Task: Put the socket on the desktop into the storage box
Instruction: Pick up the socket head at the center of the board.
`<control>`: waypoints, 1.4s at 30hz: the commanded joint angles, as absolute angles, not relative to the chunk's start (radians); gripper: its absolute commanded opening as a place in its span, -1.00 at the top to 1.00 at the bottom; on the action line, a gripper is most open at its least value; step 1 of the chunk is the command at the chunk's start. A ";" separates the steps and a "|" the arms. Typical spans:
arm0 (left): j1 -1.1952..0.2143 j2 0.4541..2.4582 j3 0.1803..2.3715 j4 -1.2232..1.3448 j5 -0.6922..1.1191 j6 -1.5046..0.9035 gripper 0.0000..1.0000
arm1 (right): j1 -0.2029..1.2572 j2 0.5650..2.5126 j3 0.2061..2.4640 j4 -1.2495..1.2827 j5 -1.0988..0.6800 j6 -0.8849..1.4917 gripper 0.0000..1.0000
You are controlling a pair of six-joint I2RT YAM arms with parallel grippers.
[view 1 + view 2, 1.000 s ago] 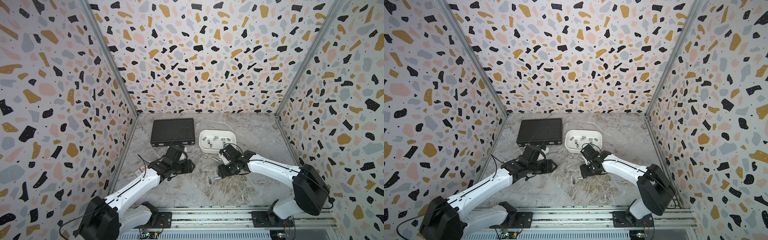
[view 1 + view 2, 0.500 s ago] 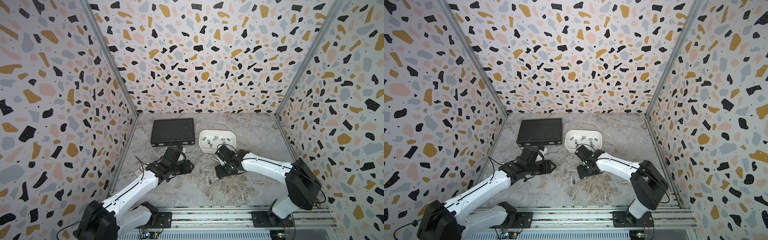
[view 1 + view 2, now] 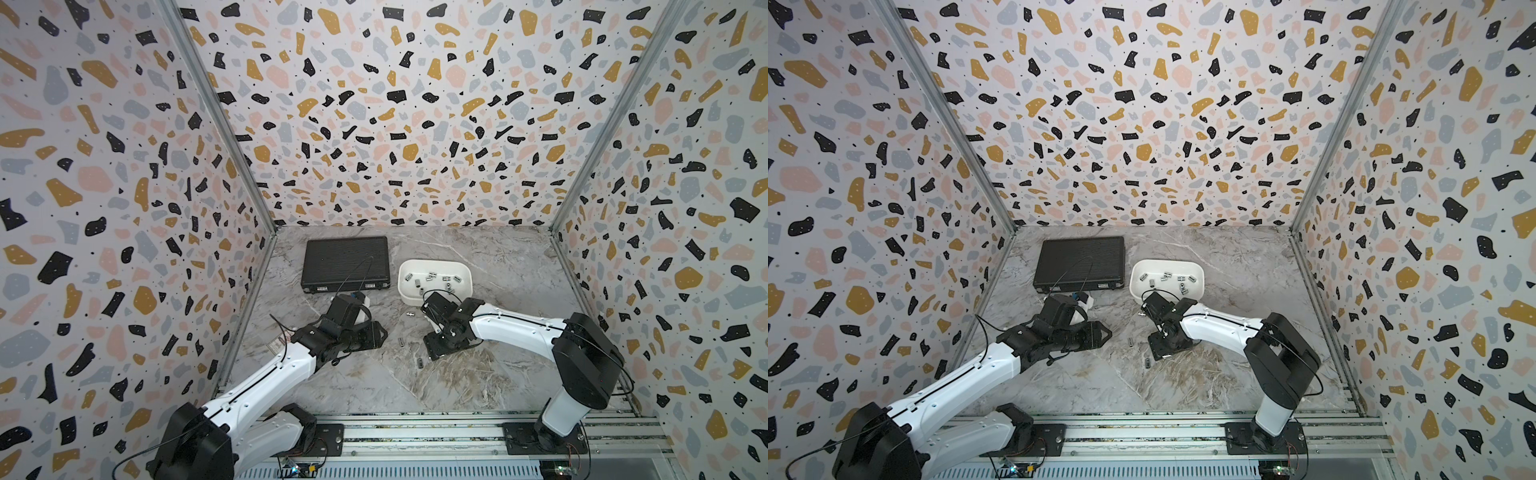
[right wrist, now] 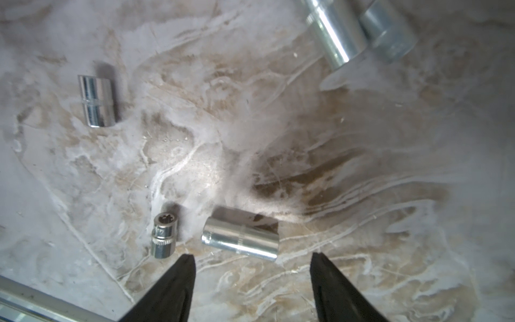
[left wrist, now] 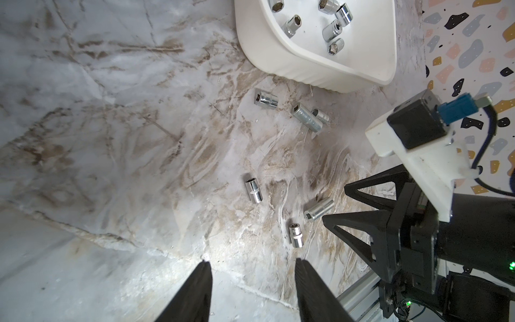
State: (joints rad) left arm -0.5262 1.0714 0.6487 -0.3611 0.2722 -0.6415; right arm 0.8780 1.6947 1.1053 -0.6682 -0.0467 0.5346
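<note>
Right gripper (image 4: 252,258): jaws spread, nothing held. I have it low over the desktop (image 3: 498,257), so the fingers can straddle one socket (image 4: 239,237).
Socket: on its side, mid-desktop, in front of the storage box (image 5: 259,41). Long axis runs finger to finger across the gap, open end toward a smaller socket (image 4: 163,237) just beside it.
Left gripper (image 5: 253,262): half open, empty, a little left of centre — to leave room, I judge.

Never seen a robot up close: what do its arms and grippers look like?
The left arm and right arm have white links, black joints and thin black wrist cables. The left gripper and right gripper are black, each with two tapering fingers. A white bracket holds a black camera with a blue plug.
</note>
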 commanded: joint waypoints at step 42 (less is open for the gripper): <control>-0.515 1.066 0.638 -0.343 0.265 -0.636 -0.04 | 0.897 1.819 1.202 -0.766 -0.026 0.541 0.10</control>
State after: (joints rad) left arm -0.5217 1.0626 0.6456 -0.3622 0.2714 -0.6434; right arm 0.8925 1.8381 1.1843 -0.7341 -0.0513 0.5369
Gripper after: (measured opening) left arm 0.521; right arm 0.511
